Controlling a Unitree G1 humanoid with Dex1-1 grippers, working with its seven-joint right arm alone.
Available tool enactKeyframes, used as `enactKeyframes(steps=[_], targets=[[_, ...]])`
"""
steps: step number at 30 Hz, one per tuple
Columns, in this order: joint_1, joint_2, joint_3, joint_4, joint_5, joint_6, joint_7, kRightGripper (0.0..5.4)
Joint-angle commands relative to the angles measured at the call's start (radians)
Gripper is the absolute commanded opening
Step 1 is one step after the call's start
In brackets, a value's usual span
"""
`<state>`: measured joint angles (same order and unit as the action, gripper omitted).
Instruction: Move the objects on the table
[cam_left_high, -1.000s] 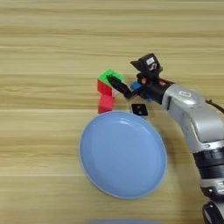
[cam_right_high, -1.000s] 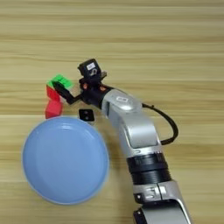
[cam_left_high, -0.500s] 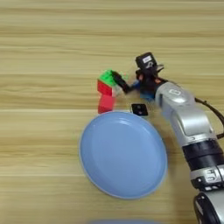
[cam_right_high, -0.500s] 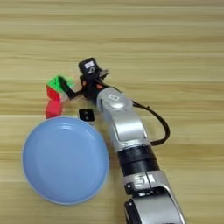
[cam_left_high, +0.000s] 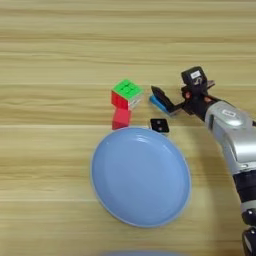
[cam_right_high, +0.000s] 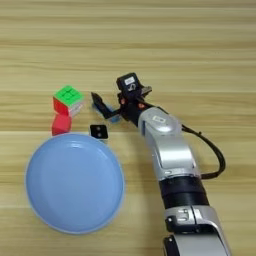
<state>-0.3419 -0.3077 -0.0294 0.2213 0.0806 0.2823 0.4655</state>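
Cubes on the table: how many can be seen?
2. The puzzle cube with a green top stands left of the tool; the small red cube sits just in front, near the plate rim.

Both views look steeply down from the robot's head onto the wooden table (cam_left_high: 60, 45), which fills each picture. They sit side by side as a stereo pair. Both share the blue plate (cam_left_high: 140, 176), the puzzle cube (cam_right_high: 68, 98) and the silver forearm (cam_right_high: 165, 145). The left eye view reaches further left; the right eye view shows more of the arm.
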Motion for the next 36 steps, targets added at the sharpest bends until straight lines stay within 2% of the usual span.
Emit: enactKeyframes(steps=[1, 8, 13, 19, 28, 32, 36], targets=[[-0.048, -0.031, -0.003, -0.014, -0.008, -0.007, -0.002, 5.37], [-0.058, -0.032, 0.036, 0.037, -0.052, 0.008, -0.002, 5.37], [-0.097, -0.025, 0.034, 0.066, -0.062, 0.070, -0.020, 4.66], [-0.186, -0.018, 0.011, 0.093, -0.034, 0.221, -0.018, 3.76], [-0.238, -0.054, 0.051, 0.100, -0.040, 0.373, 0.053, 2.59], [-0.190, -0.110, 0.161, 0.083, -0.093, 0.367, 0.150, 2.01], [-0.171, -0.132, 0.202, 0.122, -0.129, 0.331, 0.166, 1.51]])
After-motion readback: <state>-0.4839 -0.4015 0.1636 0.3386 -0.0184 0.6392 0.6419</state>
